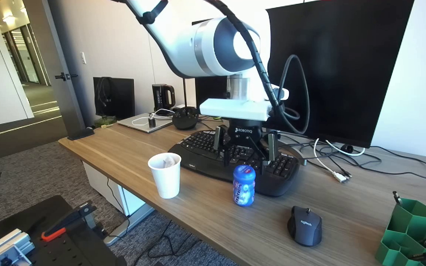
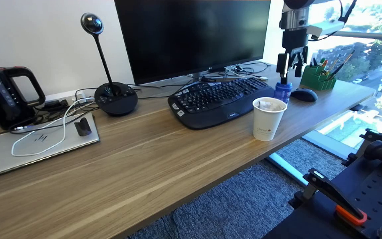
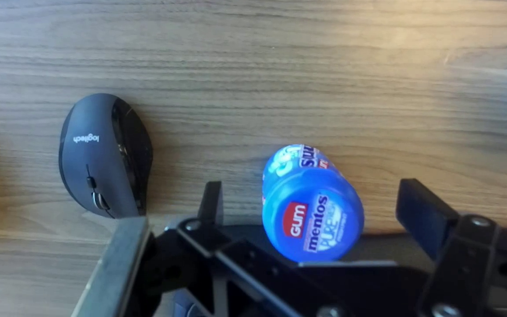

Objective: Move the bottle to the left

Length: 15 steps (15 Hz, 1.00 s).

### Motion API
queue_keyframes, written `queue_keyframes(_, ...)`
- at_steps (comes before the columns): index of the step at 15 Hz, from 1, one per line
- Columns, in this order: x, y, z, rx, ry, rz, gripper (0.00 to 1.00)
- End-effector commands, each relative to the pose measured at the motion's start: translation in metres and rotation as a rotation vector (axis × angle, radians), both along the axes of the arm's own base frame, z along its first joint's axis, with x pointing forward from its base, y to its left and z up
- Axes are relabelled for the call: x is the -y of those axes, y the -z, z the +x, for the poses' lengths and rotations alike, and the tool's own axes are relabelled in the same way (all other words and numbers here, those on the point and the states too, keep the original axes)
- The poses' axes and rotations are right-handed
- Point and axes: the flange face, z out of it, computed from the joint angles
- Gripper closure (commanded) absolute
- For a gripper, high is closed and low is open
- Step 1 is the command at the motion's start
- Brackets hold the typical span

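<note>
Presumably awaiting both grasp and leftward move, a blue bottle (image 1: 244,187) stands at lower center in an exterior view, the gripper (image 1: 244,162) spread wide, empty, seemingly just above.

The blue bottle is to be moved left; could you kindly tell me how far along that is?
Done: the open claw is close to the blue bottle. In hand: nothing is gripped; the bottle stands upright on the table. Left to do: these pictures can't show whether it has been moved; if not, likely grasp, shift and release; otherwise, probably just withdraw.
</note>
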Motion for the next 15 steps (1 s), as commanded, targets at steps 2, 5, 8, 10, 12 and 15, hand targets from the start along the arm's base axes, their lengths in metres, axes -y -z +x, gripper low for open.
queue_keyframes(2, -0.007, -0.020, 0.012, 0.033, -0.022, 0.002, 0.00)
queue_keyframes(5, -0.007, -0.024, 0.014, 0.036, -0.022, 0.018, 0.00)
queue_keyframes(8, -0.004, -0.020, 0.011, 0.028, -0.017, 0.023, 0.00)
queue_keyframes(10, -0.002, -0.017, 0.010, 0.026, -0.018, 0.021, 0.00)
queue_keyframes(12, -0.001, -0.015, 0.010, 0.025, -0.017, 0.020, 0.00)
queue_keyframes(15, 0.000, -0.011, 0.010, 0.021, -0.014, 0.016, 0.00)
